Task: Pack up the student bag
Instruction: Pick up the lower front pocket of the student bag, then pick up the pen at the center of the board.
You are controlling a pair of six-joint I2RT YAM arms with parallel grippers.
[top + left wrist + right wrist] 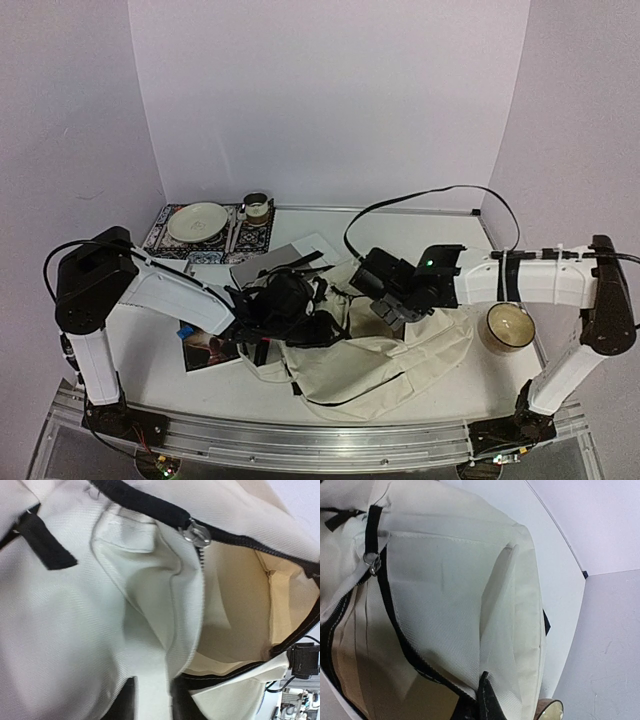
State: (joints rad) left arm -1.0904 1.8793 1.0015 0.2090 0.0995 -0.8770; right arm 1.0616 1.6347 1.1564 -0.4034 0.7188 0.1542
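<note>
Left wrist view: student bag [75, 630] unzipped, tan lining [240, 605] visible inside.

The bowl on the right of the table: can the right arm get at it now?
Probably not at once: the right gripper looks shut on the bag and must let go first. Otherwise the bowl stands free beside that arm.

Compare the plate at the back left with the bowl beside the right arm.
The plate is wide, shallow and pale all over; the bowl is smaller across, deeper, with a brown outside. The plate lies on a patterned placemat; the bowl stands on the bare table beside the student bag. Both are round, upright and look empty.
</note>
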